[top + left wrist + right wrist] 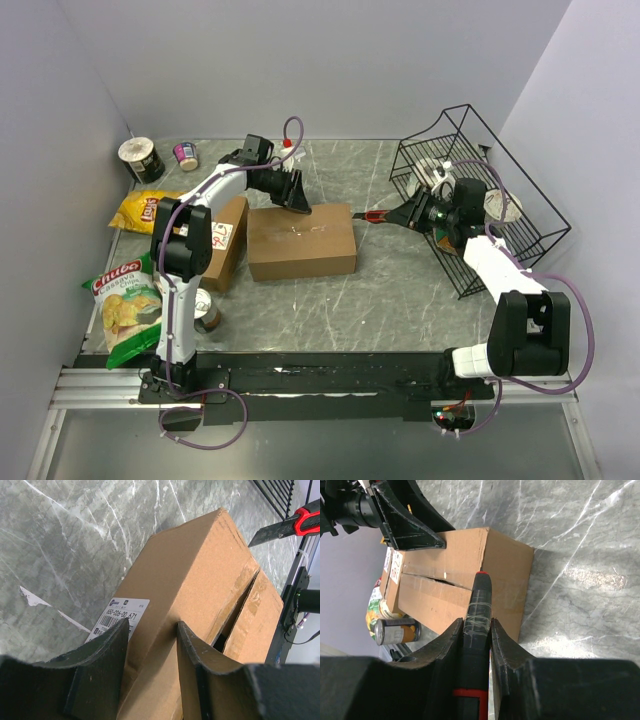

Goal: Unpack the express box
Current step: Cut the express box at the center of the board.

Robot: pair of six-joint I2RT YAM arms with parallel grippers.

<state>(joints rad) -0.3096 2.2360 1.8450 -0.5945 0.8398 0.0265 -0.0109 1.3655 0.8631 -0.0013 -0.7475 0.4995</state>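
The express box [300,240] is a brown carton lying flat mid-table, its top seam [240,605] slit into a dark gap. My left gripper [298,203] sits at its far top edge. In the left wrist view this gripper [152,625] is astride that edge. One finger is against the labelled side and the other on the top flap, both touching cardboard. My right gripper [477,622] is shut on a black and red box cutter [480,600]. The cutter [385,215] points left, its tip just off the box's right end, a little to the far side of the seam's line.
A tilted black wire basket [500,200] stands behind the right arm. A smaller labelled carton [225,245] lies to the left of the box. Further left are a yellow chip bag [145,208], a green chip bag [125,300], a can [207,312] and two cups [140,158].
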